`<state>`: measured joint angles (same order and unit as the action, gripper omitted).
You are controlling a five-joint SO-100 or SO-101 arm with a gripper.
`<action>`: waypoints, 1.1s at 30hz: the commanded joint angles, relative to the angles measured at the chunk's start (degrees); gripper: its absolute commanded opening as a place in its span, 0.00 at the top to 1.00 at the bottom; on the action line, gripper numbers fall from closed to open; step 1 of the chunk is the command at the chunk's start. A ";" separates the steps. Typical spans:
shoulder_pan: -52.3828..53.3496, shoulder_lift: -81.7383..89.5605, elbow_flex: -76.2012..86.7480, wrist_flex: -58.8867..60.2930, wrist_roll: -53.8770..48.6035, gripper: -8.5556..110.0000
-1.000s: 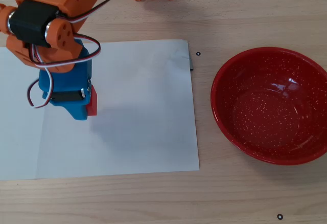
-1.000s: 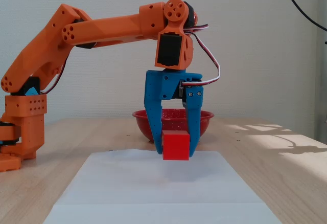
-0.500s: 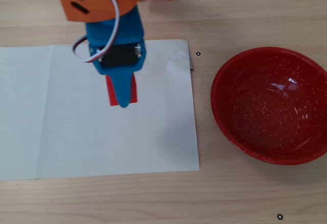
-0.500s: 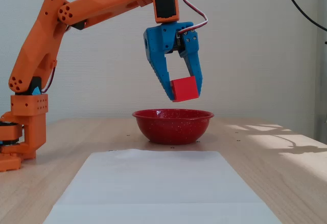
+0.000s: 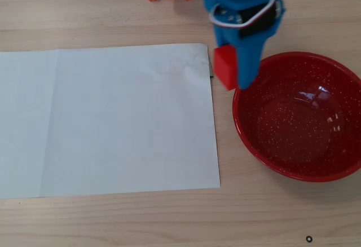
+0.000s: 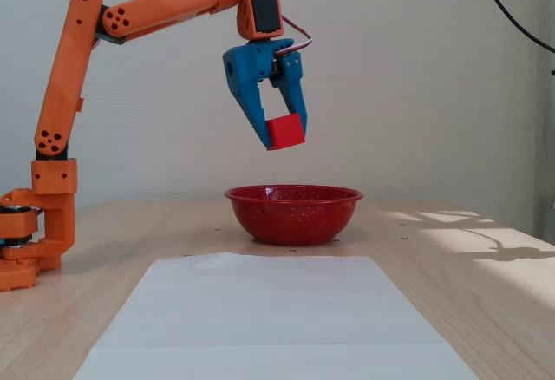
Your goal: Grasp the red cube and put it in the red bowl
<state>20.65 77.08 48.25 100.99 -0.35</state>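
The blue gripper (image 6: 279,137) squeezes the red cube (image 6: 284,131) tight between its jaws, high in the air above the red bowl (image 6: 293,212).

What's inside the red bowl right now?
Nothing in the overhead view: the red bowl shows only its bare speckled floor. The pincer covers a small strip at its upper-left rim, holding the red cube above, not yet inside.

The cube (image 6: 284,131) is clamped between the fingers of the gripper (image 6: 283,134), high above the bowl (image 6: 293,213). A paper sheet (image 6: 269,319) is laid before the bowl.
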 commanded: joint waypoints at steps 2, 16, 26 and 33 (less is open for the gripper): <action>5.36 8.88 -2.37 -3.87 -3.08 0.92; 13.80 5.10 7.91 -23.82 -2.64 0.81; 14.68 4.13 8.35 -21.62 -4.48 0.66; 13.97 4.83 5.19 -18.46 -4.57 0.80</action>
<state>34.01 76.90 60.29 81.21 -3.87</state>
